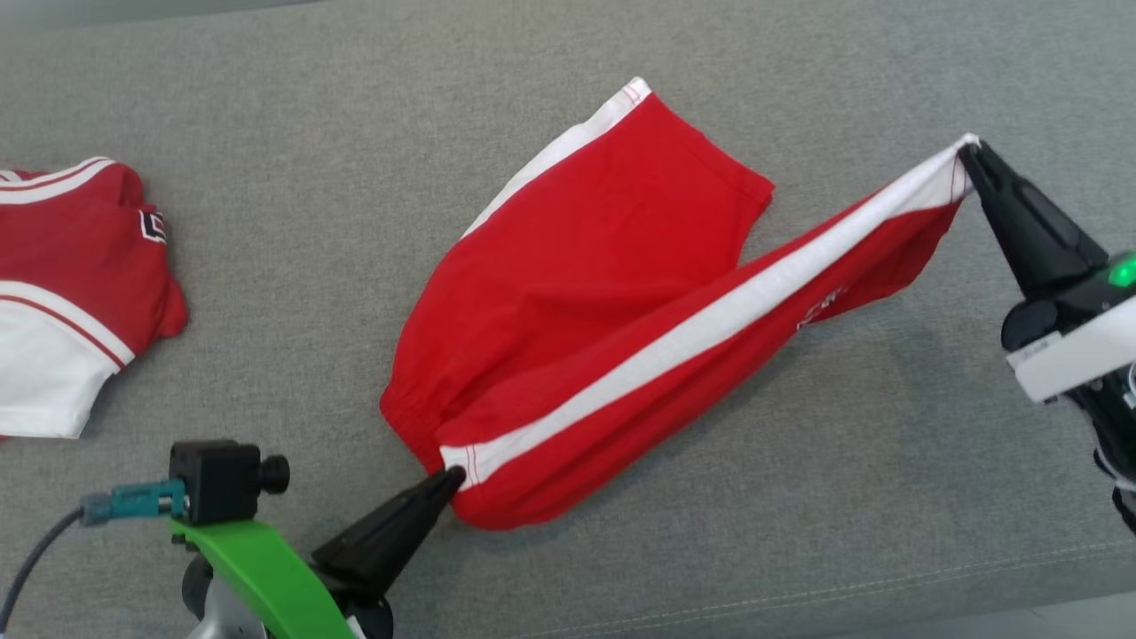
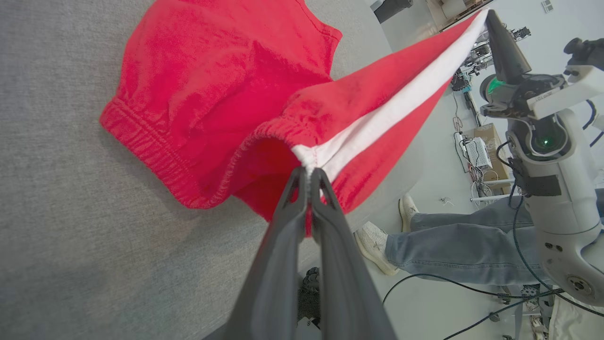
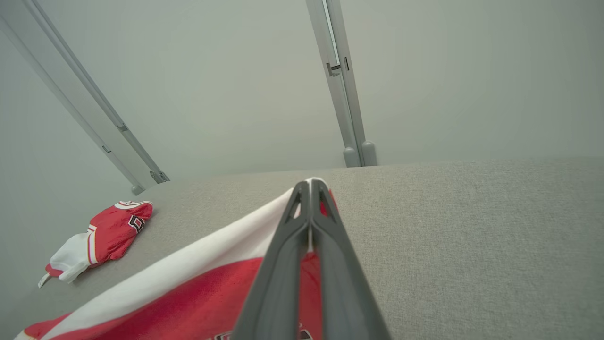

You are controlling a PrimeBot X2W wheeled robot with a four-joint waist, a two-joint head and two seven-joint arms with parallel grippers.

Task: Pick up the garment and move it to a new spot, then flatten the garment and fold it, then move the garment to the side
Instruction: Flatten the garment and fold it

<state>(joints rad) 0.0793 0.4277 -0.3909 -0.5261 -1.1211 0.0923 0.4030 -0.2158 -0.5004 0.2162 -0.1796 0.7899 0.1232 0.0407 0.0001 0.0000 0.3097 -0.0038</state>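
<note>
A green bracket (image 1: 257,568) carries the small black camera at the left wrist.

A red-and-white jersey (image 1: 67,293) lies crumpled on the grey fabric surface (image 1: 293,115).

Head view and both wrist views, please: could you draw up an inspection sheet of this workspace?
Surface: grey fabric surface, seam along its near edge.
Job's things: red shorts, white side stripe; one leg stretched taut and raised, the other lying flat.
Clutter: red-and-white garment, crumpled at far left.
Grippers: left gripper shut on the waistband end of the stripe; right gripper shut on the hem end.
Cables: grey cable at left wrist; black cables on floor.
Surroundings: person's legs beside the robot; wall rail.
</note>
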